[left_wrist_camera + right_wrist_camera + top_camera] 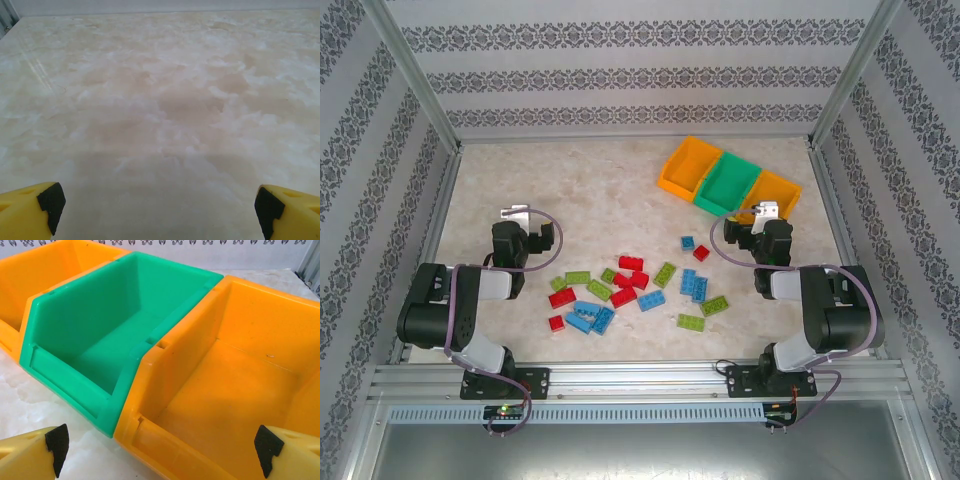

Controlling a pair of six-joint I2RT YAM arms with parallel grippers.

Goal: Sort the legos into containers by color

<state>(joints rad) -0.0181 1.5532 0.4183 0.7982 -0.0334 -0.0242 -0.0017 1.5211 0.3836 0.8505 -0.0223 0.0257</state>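
Twenty-odd legos (638, 280) are lying scattered on the desk (570, 190) between the arms; the containers (728, 182) are sitting empty far right. The left gripper (160, 210) is gaping wide over bare desk, holding nothing; the right gripper (162, 450) is gaping empty before the bins, probably staged for drop-offs.

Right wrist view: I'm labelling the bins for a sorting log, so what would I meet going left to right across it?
left orange bin → green bin → right orange bin, joined side by side in one row.
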